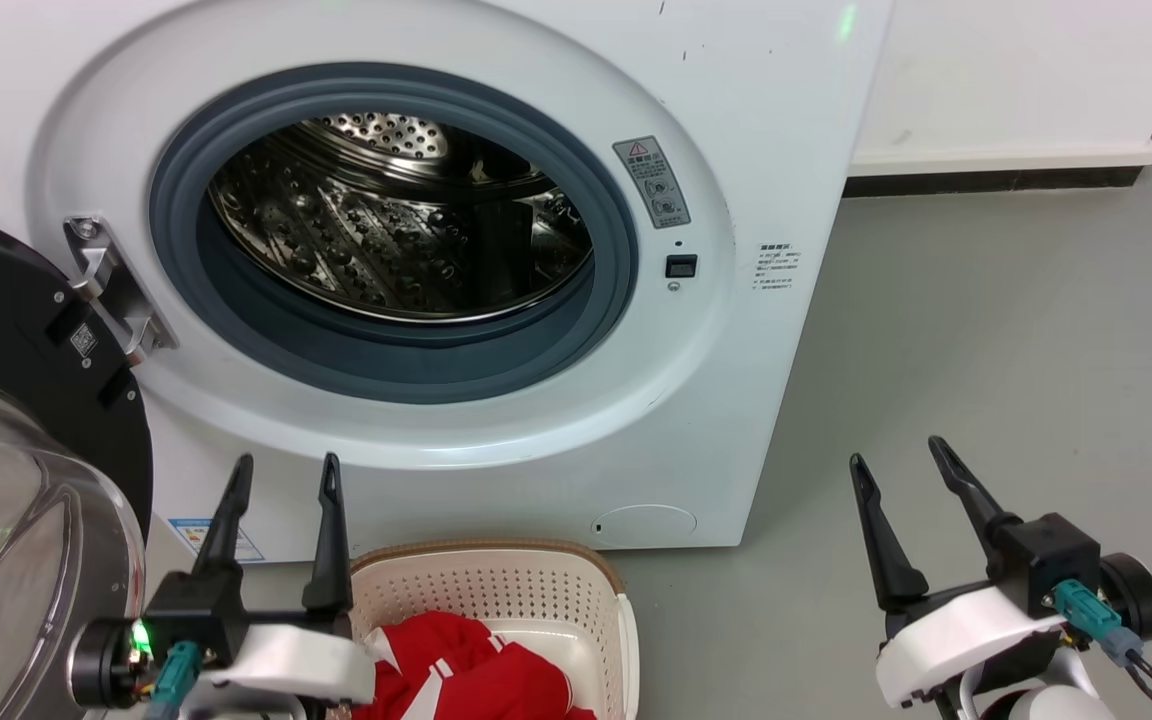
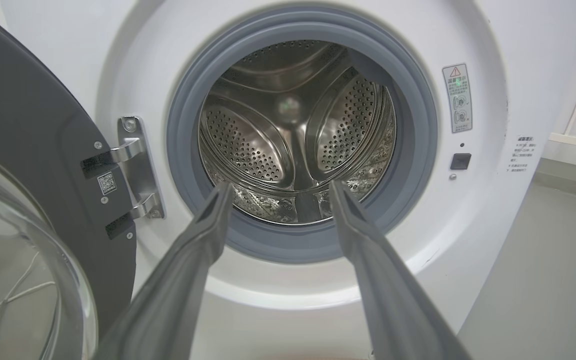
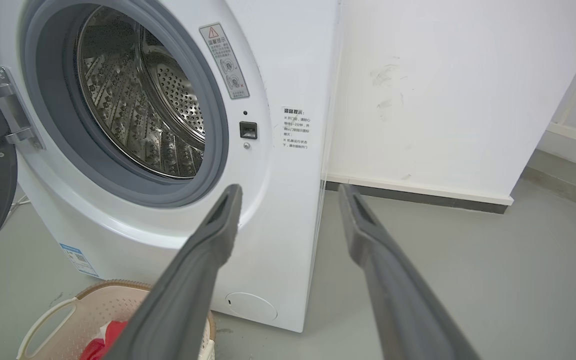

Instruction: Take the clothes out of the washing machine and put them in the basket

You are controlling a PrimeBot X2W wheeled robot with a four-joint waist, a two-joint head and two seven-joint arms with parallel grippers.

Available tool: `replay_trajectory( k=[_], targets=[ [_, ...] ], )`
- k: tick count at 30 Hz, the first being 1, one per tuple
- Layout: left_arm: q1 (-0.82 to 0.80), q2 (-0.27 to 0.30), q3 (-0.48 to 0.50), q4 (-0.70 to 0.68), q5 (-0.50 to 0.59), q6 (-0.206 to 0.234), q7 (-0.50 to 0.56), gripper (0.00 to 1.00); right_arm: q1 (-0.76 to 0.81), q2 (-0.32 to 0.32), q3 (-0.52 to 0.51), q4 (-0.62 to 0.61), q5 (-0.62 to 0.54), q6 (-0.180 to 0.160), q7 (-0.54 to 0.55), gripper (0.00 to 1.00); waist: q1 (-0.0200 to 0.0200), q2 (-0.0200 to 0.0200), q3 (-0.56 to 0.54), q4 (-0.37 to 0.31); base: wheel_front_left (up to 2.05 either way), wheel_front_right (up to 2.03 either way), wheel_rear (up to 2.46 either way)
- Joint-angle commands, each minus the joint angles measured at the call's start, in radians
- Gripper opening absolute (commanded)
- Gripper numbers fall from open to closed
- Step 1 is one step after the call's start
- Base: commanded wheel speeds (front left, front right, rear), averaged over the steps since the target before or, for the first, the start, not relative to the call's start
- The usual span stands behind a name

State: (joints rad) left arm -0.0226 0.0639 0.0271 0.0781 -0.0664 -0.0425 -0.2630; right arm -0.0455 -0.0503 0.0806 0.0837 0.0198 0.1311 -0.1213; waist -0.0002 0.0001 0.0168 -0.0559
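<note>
While the washing machine (image 1: 756, 120) turns its round porthole straight out at the robot, its door (image 1: 26, 330) hangs swung wide at 9 o'clock of the head view, carried on one steel hinge (image 1: 111, 290). The perforated drum (image 1: 386, 230) shows through the grey ring at 11 o'clock, its axis running back into the cabinet. One basket (image 1: 496, 585) sits on the floor (image 1: 986, 350) at 6 o'clock, just in front of the machine's base, mouth upward. The lower edge of the view cuts it off, so its long axis cannot be told. In it lie the clothes (image 1: 476, 675), one crumpled red heap with white stripes slanting across it. How many garments make up the heap cannot be told, nor which way any of them points.

Two grippers show, with two dark fingers each. The left gripper (image 1: 286, 465) hangs at 7 o'clock by the basket's left rim, fingers pointing up toward the porthole, spread apart and holding nothing. The right gripper (image 1: 896, 450) hangs at 4 o'clock over the floor, well apart from the basket, fingers raised and leaning slightly left, likewise parted and empty. Its wrist view looks toward the machine's right front edge and the white wall (image 3: 443, 100) beyond.
</note>
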Motion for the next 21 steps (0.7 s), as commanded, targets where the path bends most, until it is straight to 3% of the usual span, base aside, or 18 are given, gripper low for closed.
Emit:
replay_trajectory(
  k=[1,21],
  targets=[
    [0.019,0.000,-0.004,0.002,-0.008,0.005,-0.002,1.00,0.017,0.000,0.002,-0.008,0.004,-0.001,0.005,1.00,0.0002,-0.0001,-0.005,-0.003,0.00,0.00,0.00],
    [0.044,-0.004,-0.010,0.018,-0.018,0.014,-0.002,1.00,0.047,0.000,0.017,-0.030,0.017,-0.001,0.027,1.00,0.0002,-0.0001,-0.011,-0.012,0.00,0.00,0.00]
  ],
)
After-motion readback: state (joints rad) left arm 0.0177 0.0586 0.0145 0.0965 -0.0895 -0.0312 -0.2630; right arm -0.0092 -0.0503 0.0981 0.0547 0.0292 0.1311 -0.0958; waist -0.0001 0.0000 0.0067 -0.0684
